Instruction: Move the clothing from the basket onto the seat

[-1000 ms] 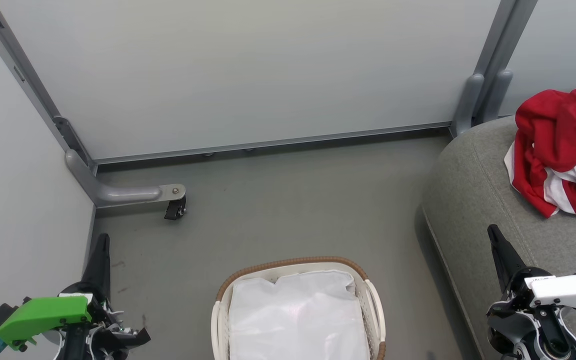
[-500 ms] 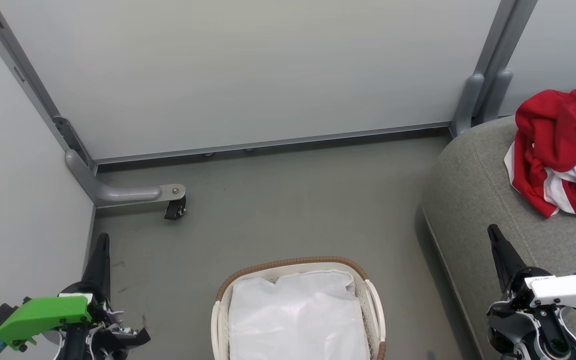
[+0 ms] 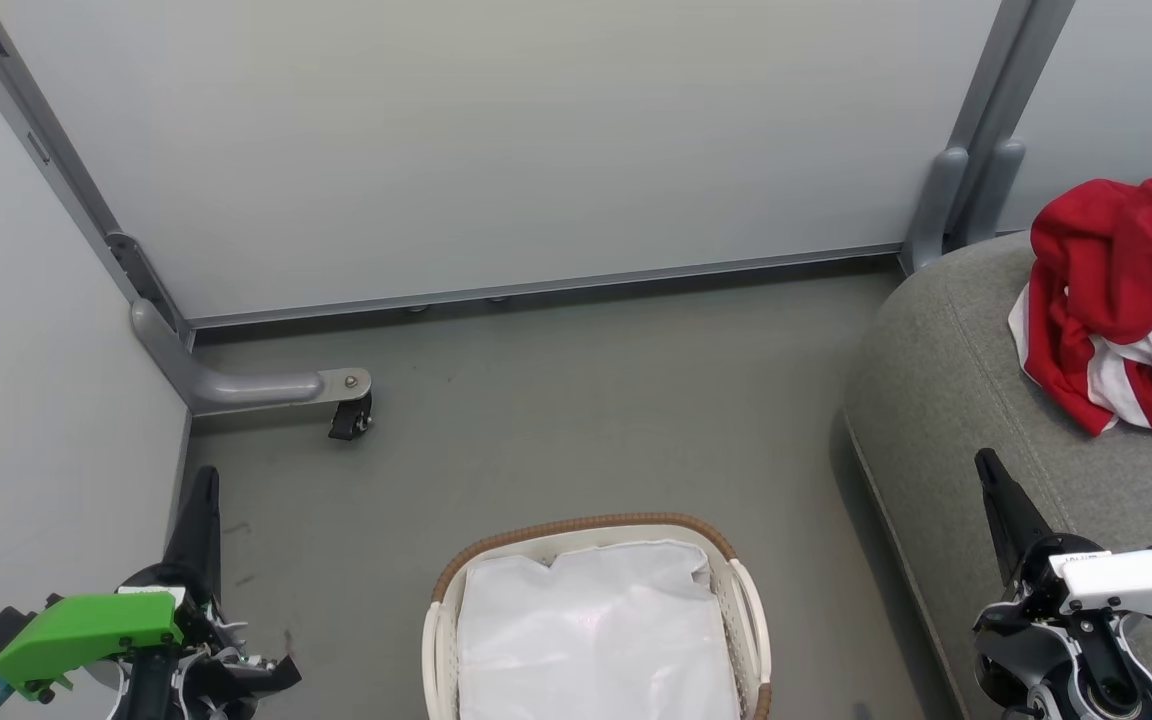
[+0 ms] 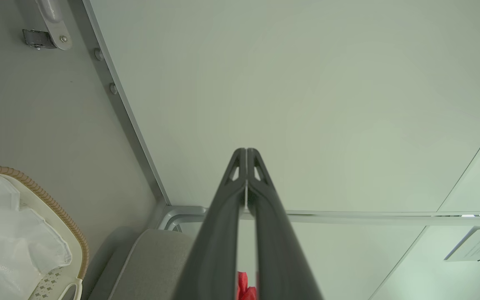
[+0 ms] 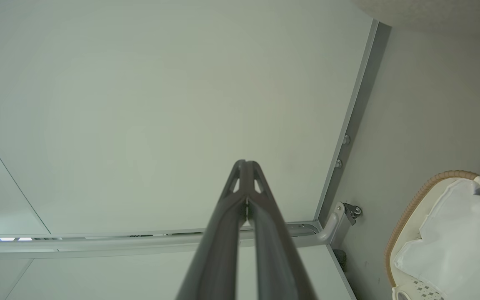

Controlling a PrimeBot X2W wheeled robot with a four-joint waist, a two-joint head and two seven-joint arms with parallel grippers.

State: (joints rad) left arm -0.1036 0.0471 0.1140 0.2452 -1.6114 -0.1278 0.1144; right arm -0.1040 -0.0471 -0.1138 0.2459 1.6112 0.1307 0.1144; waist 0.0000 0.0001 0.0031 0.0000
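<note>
Red clothing (image 3: pixel 1126 300) with white panels and stripes lies crumpled on the grey seat (image 3: pixel 956 400) at the right. The white basket (image 3: pixel 748 600) with its brown woven rim stands on the floor at the bottom centre, showing just its white lining (image 3: pixel 591 635). My left gripper (image 3: pixel 204 478) is shut at the lower left, over the floor left of the basket. My right gripper (image 3: pixel 986 462) is shut at the lower right, over the seat's front edge, below the clothing. Both wrist views show the fingertips pressed together, left (image 4: pixel 246 152) and right (image 5: pixel 246 164), holding nothing.
Pale partition walls (image 3: pixel 496 140) close off the back and left. A grey partition foot with a black caster (image 3: pixel 348 416) juts onto the floor at the back left. Bare grey floor (image 3: pixel 586 410) lies between basket, walls and seat.
</note>
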